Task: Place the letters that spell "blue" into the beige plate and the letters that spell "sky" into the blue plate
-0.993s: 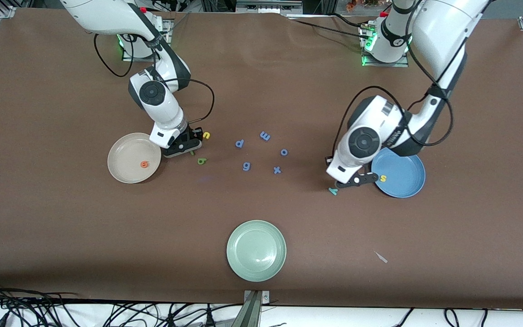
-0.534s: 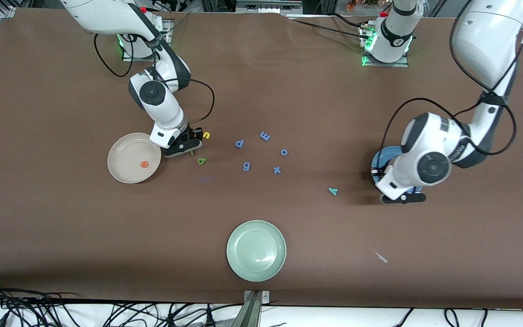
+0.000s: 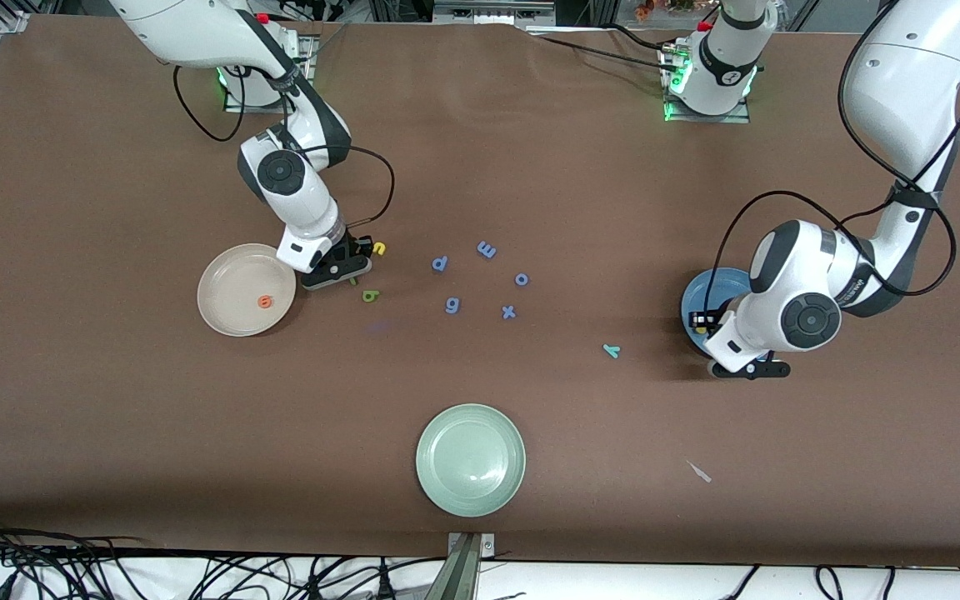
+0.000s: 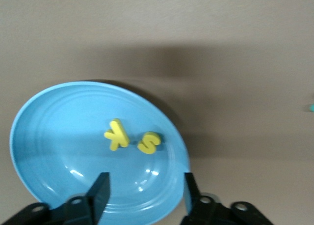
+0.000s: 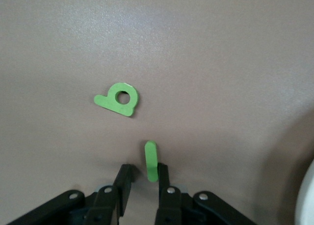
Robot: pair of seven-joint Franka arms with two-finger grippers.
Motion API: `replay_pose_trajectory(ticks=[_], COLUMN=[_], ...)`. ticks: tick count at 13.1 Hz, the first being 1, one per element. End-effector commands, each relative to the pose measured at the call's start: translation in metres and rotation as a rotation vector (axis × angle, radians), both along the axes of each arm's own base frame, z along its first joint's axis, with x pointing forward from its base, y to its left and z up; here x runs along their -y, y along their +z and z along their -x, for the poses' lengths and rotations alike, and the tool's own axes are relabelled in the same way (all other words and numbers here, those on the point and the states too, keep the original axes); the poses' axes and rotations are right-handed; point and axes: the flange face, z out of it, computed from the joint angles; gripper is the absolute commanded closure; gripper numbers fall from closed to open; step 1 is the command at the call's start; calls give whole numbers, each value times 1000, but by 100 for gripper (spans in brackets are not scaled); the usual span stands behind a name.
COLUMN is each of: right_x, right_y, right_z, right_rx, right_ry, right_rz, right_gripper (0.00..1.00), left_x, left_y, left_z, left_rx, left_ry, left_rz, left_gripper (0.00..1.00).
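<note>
The blue plate (image 4: 59, 136) holds a yellow k (image 4: 117, 134) and a yellow s (image 4: 148, 142). My left gripper (image 4: 144, 193) hangs open over the plate's rim with nothing between its fingers. The left arm hides most of the blue plate (image 3: 697, 298). A teal y (image 3: 611, 350) lies on the table beside the plate. My right gripper (image 5: 143, 178) stands open low at the green l (image 5: 151, 160). One finger touches the l and the other is apart. The green b (image 5: 119, 99) lies close by. The yellow u (image 3: 378, 247) sits beside the right gripper (image 3: 337, 268). The beige plate (image 3: 226, 279) holds the orange e (image 3: 265, 302).
Blue letters p (image 3: 439, 263), m (image 3: 487, 248), o (image 3: 522, 279), g (image 3: 452, 306) and x (image 3: 509, 312) lie mid-table. A pale green plate (image 3: 470, 459) sits nearest the front camera. A small white scrap (image 3: 699, 472) lies toward the left arm's end.
The left arm swung from beside the teal y to over the blue plate, and its gripper opened. The right arm has barely moved.
</note>
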Motion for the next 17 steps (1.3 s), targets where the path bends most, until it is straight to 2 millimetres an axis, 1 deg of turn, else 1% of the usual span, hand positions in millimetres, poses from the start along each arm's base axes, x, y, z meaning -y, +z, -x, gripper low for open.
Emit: replay_pose_trajectory(ticks=[1,2,3,4,5,6,7,8,9,10,11,12,13,14,15,16,17], right_x=[-1,0,1,6,17,28,44,63,80,95,114,131,140,140,140,137,130], right_y=[-2,-2,2,6,16,25,38,50,59,65,66,64,63,62,62,61,62], right_z=[2,1,-1,-5,-12,-19,-27,-37,-46,-53,-56,-60,-60,-60,-60,-59,-58], right_rx=[12,13,21,26,35,27,19,12,-1,-26,-40,-47,-50,-52,-53,-53,-50], right_ry=[3,3,9,7,11,39,68,97,135,155,175,184,172,157,142,123,109], right_rz=[-3,-2,-3,4,21,50,84,114,140,164,181,190,192,190,185,184,179], right_gripper=[87,96,100,100,100,100,100,100,100,100,100,100,91,64,51,48,47], left_x=[27,48,65,86,105,110,125,145,154,158,159,155,153,141,139,138,139], left_y=[29,41,44,39,35,33,26,18,9,-1,-7,-15,-26,-34,-40,-46,-49], left_z=[2,3,6,11,13,7,5,3,-2,-7,-11,-13,-13,-17,-18,-18,-18], left_rx=[39,61,73,78,78,83,78,89,108,134,162,169,163,179,189,185,191], left_ry=[11,60,118,147,181,228,264,295,348,398,428,450,457,463,466,479,495], left_rz=[-23,-21,-37,-51,-53,-53,-50,-44,-30,-7,24,25,12,-11,-7,-9,-9], left_gripper=[0,0,0,0,0,0,0,0,0,0,3,7,11,17,19,22,30])
